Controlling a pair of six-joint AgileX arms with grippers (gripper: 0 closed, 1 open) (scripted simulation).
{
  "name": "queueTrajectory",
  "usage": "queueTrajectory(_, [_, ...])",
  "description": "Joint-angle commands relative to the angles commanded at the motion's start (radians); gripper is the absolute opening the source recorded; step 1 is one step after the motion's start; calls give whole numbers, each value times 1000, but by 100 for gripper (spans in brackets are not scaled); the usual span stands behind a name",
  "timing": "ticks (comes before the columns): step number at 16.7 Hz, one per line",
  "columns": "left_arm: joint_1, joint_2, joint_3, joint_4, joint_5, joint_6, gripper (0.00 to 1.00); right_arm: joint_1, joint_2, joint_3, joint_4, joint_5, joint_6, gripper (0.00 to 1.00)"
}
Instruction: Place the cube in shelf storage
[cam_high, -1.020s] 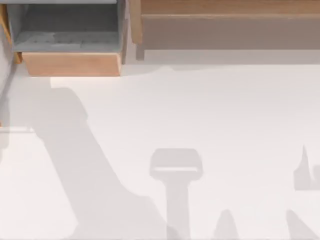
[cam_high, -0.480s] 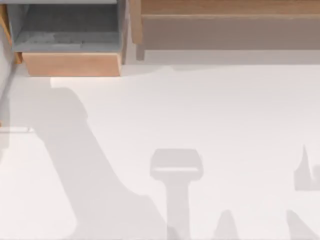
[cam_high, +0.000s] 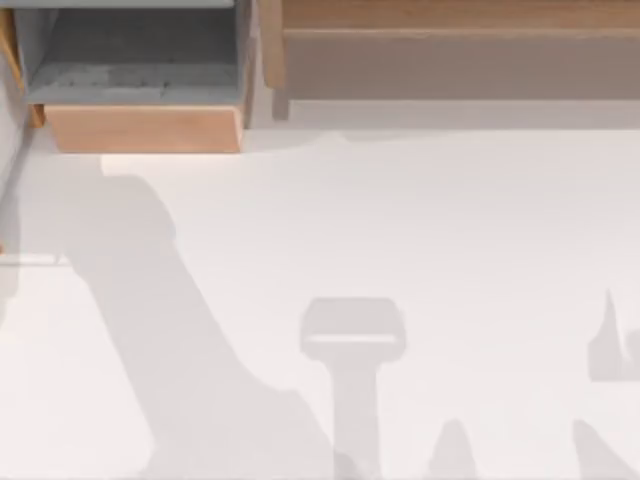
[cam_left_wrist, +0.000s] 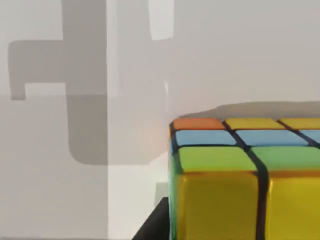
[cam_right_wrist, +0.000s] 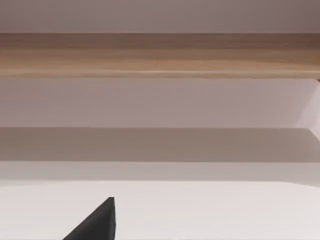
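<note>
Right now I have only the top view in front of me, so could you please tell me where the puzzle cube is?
Observer: The cube sits very close to the left wrist camera, with a dark part of the left pincer just beside it. I cannot tell whether it is gripped.
Operator: Thank you. And what is the right arm facing, please?
Observer: Its wrist camera looks straight at the long shelf. The light wooden edge runs across the view, with white table in front of it.
</note>
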Motion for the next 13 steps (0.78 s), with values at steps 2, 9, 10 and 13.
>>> queueTrajectory(2, [0,0,0,0,0,0,0,0,0,0,0,0,0,100])
queueTrajectory(9, [3,-1,0,0,0,1,0,0,0,0,0,0,0,100])
queueTrajectory(10, [4,-2,0,-2,0,2,0,0,0,0,0,0,0,100])
queueTrajectory(13, [16,-50,27,-69,13,12,0,0,0,0,0,0,0,100])
